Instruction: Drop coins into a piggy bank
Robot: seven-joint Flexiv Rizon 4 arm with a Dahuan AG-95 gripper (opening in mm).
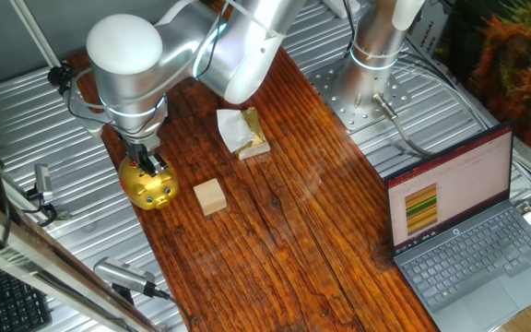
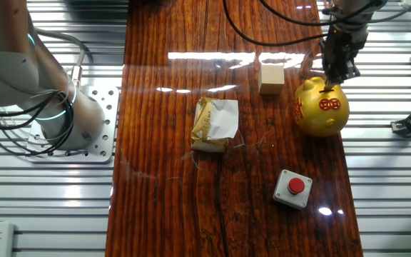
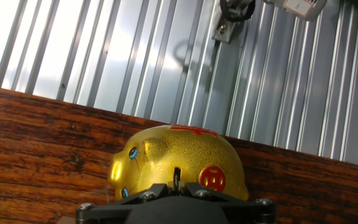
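Observation:
The gold piggy bank (image 1: 152, 190) stands near the left edge of the wooden table; it also shows in the other fixed view (image 2: 322, 108) and fills the lower middle of the hand view (image 3: 179, 155). My gripper (image 1: 154, 167) hangs straight above the pig's back, also in the other fixed view (image 2: 332, 77). In the hand view the gripper (image 3: 177, 185) is shut on a thin dark coin (image 3: 177, 175) held on edge, right over the top of the pig. Red patches with gold marks show on the pig's back and side. No other coins show.
A pale wooden cube (image 1: 210, 195) sits just right of the pig. A gold packet with white paper (image 1: 244, 132) lies mid-table. A red button on a grey box (image 2: 293, 188) sits nearer the front. An open laptop (image 1: 459, 231) stands at the right. Ribbed metal surrounds the wood.

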